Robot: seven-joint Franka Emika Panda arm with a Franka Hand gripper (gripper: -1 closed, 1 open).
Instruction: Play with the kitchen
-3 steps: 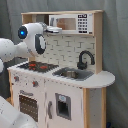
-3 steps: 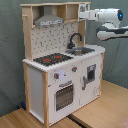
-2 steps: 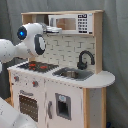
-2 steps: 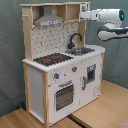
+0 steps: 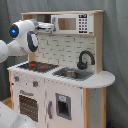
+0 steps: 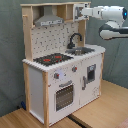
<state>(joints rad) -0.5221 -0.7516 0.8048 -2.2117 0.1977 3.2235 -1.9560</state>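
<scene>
- Gripper (image 6: 79, 11) raised to top-shelf height of the kitchen (image 5: 60, 70), its tip at the microwave (image 5: 70, 23); in the first exterior view tip (image 5: 48, 25) just beside the microwave's edge.
- Cannot tell whether fingers spread or pressed together.
- White arm (image 6: 107, 12) level behind the gripper, reaching in from the second exterior view's right; from the first exterior view's left in the other.
- Directly below the gripper: black faucet (image 6: 74, 38) and sink (image 5: 73, 74) in the white counter.
- Below and off to the side: red-ringed stovetop (image 6: 52, 59), oven door (image 6: 63, 95) under it.
- Level with the gripper, further along the shelf: grey hood (image 6: 48, 20).
- Kitchen upright on a wooden table (image 6: 100, 117), grey curtain (image 6: 11, 60) behind.
</scene>
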